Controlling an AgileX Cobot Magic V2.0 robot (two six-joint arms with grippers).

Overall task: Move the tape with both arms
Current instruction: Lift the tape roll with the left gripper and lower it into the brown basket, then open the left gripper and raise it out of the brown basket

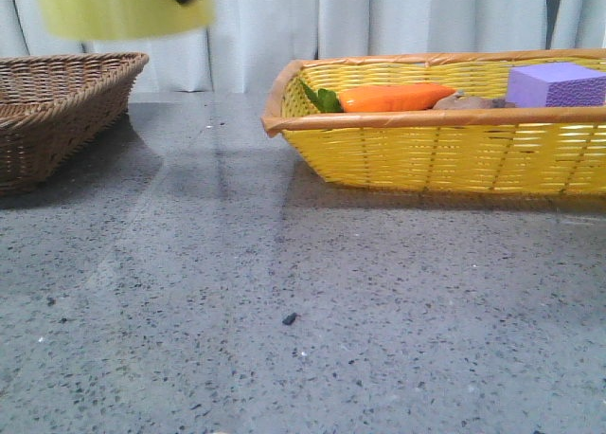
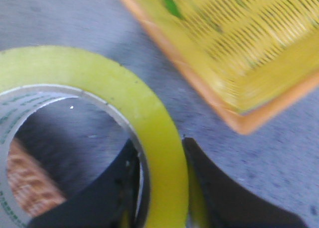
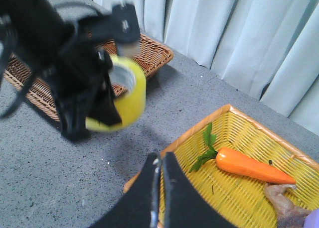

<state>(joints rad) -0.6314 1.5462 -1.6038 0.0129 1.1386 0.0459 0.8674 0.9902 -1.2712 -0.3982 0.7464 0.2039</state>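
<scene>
A speckled grey table (image 1: 284,292) bears a brown basket (image 1: 57,112) and a yellow basket (image 1: 445,159).

Bare table (image 1: 284,311) between brown basket (image 1: 57,102) and yellow basket (image 1: 445,150); passage open.

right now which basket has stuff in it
The yellow basket on the right: it holds a carrot and a purple block. Nothing shows in the brown basket on the left.
</scene>
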